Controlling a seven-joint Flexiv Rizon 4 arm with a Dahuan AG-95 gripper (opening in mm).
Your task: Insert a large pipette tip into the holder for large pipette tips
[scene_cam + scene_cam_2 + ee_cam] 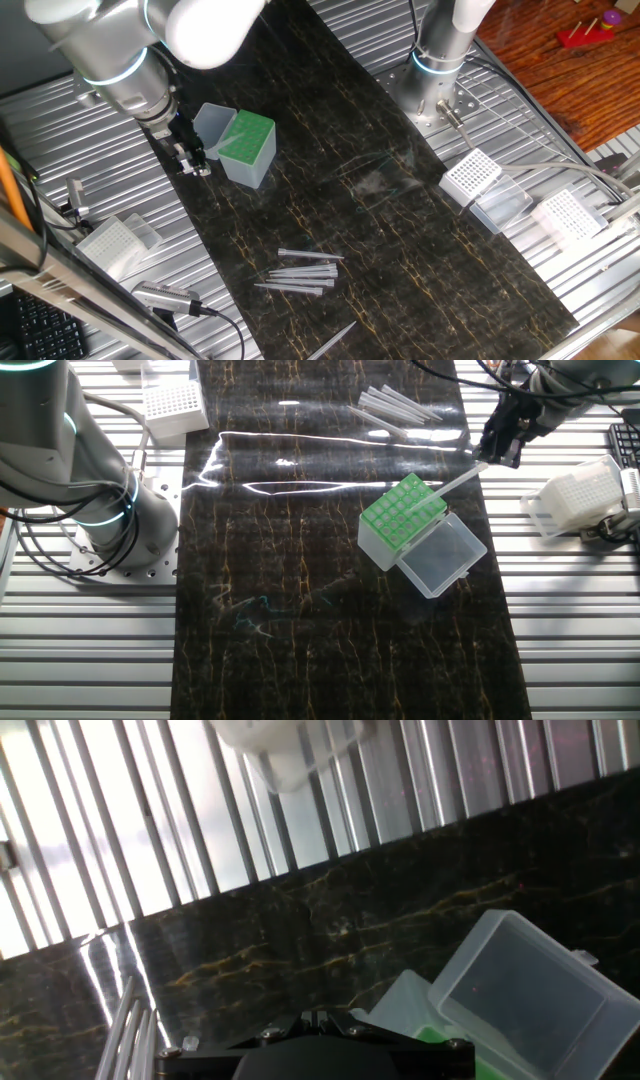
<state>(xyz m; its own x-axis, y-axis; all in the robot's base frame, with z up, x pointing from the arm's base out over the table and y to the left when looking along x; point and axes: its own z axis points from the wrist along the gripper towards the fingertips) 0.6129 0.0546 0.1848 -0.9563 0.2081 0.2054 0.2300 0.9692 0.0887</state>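
The holder [403,512] is a box with a green perforated top and its clear lid [443,555] hinged open; it also shows in one fixed view [246,146] and partly in the hand view [520,990]. My gripper [503,442] is to the right of the holder, shut on a large pipette tip [455,480]. The tip slants down from the fingers, and its thin end is over the middle of the green top. I cannot tell whether it is in a hole. In one fixed view my gripper [192,158] is just left of the holder. In the hand view the jaws [315,1018] stand together.
Several loose pipette tips [395,405] [300,270] lie on the dark mat. White-grid racks stand at the mat's sides [175,405] [580,495] [470,175] [565,215] [110,240]. A second arm's base [110,530] stands on the slatted table.
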